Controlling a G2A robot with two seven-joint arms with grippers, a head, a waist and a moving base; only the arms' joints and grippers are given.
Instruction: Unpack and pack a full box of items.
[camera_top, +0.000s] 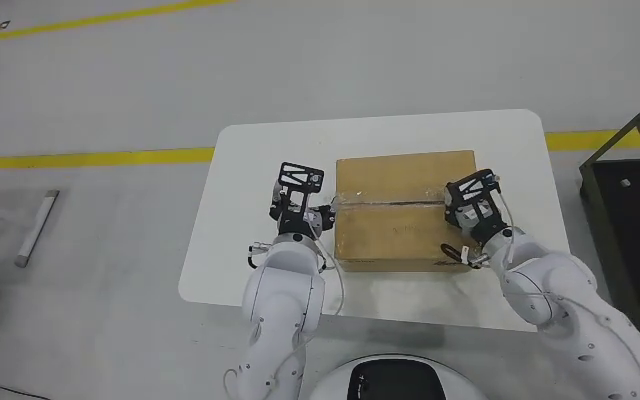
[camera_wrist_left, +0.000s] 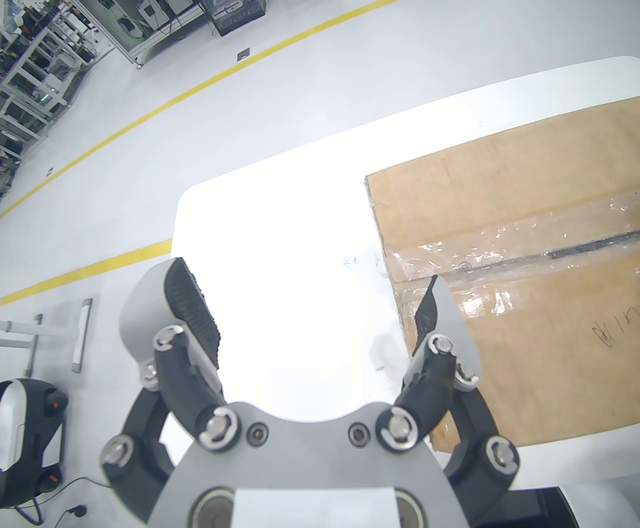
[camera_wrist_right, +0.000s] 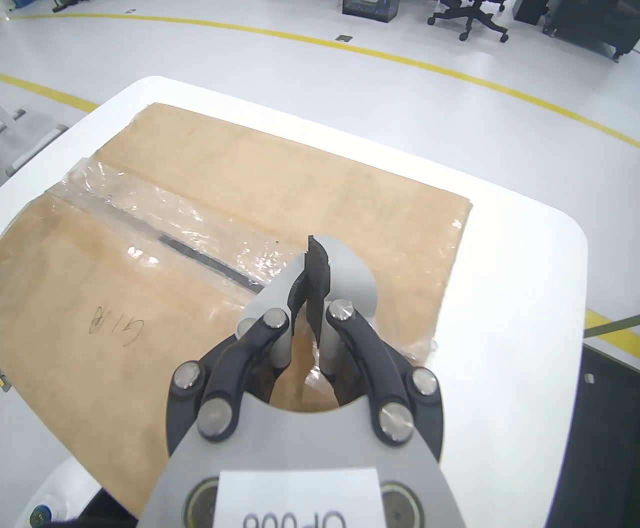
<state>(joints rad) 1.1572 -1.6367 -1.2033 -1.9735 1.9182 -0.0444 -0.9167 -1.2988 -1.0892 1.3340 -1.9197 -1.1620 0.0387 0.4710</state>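
Observation:
A brown cardboard box (camera_top: 405, 210) lies on the white table (camera_top: 260, 200), its flaps down and clear tape along the middle seam (camera_wrist_right: 200, 250). My left gripper (camera_wrist_left: 310, 295) hangs open beside the box's left end (camera_wrist_left: 525, 300), one finger (camera_wrist_left: 442, 315) over the taped corner, the other finger (camera_wrist_left: 190, 305) over bare table. My right gripper (camera_wrist_right: 312, 272) is shut with nothing seen between its pads, held over the seam near the box's right end (camera_wrist_right: 350, 200). From above, the left gripper (camera_top: 297, 200) and right gripper (camera_top: 473, 203) flank the box.
White table surface lies bare left of the box (camera_wrist_left: 280, 240) and beyond its right end (camera_wrist_right: 525, 280). A dark frame (camera_top: 612, 200) stands off the table's right edge. Yellow floor lines (camera_top: 100, 158) run behind the table.

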